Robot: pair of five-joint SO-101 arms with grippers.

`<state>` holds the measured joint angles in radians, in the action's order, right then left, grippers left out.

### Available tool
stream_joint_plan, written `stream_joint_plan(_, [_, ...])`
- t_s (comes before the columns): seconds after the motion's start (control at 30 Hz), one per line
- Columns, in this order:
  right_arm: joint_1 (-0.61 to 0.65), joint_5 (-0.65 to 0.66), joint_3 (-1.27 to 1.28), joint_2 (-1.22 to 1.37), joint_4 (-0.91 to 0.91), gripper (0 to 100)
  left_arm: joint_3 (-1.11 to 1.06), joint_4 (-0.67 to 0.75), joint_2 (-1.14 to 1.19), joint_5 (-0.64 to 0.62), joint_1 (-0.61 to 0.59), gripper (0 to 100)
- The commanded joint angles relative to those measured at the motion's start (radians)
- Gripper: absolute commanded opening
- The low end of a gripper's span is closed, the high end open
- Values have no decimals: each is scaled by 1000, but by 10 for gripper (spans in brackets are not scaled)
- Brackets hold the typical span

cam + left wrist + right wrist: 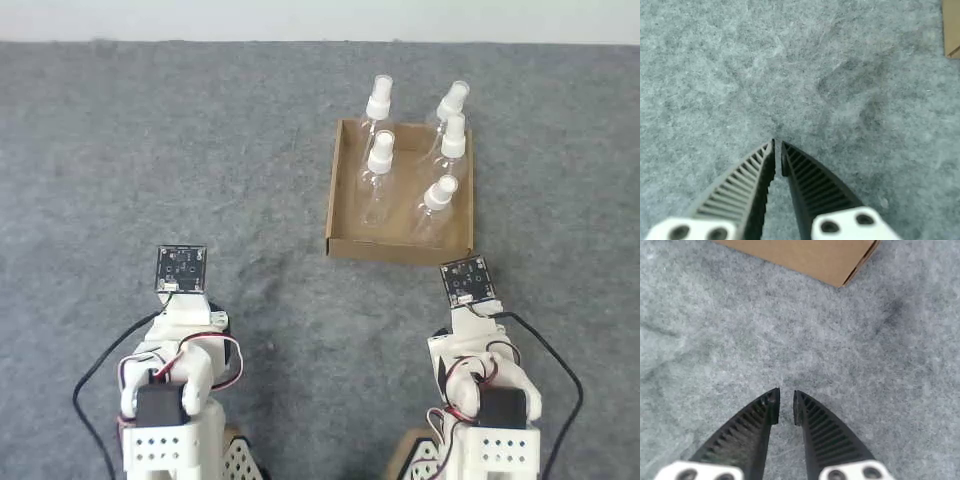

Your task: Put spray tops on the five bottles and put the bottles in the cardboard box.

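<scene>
The cardboard box (342, 190) sits on the grey carpet right of centre. Several clear bottles stand inside it, each with a white spray top (381, 151); one bottle (437, 205) is nearest the front wall. My left arm (182, 270) rests at the lower left, far from the box. In its wrist view the left gripper (777, 142) is shut over bare carpet with nothing in it. My right arm (468, 280) sits just in front of the box's front right corner. The right gripper (786, 392) is shut and empty, and the box wall (805, 255) lies a short way beyond its tips.
Grey carpet covers the whole table. A corner of the box (952, 30) shows in the left wrist view. Both arm bases stand at the near edge, with open carpet between them and to the left of the box.
</scene>
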<state>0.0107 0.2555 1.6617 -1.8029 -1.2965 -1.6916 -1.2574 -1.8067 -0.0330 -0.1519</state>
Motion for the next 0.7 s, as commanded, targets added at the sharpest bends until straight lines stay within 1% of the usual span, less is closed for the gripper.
stream_joint_plan(0.0, [-4, 14, 21, -13, -12, 6, 7, -5, -15, -8, -2, 12])
stream_joint_plan(0.67, [-4, 14, 21, -13, -12, 6, 7, -5, -15, -8, -2, 12])
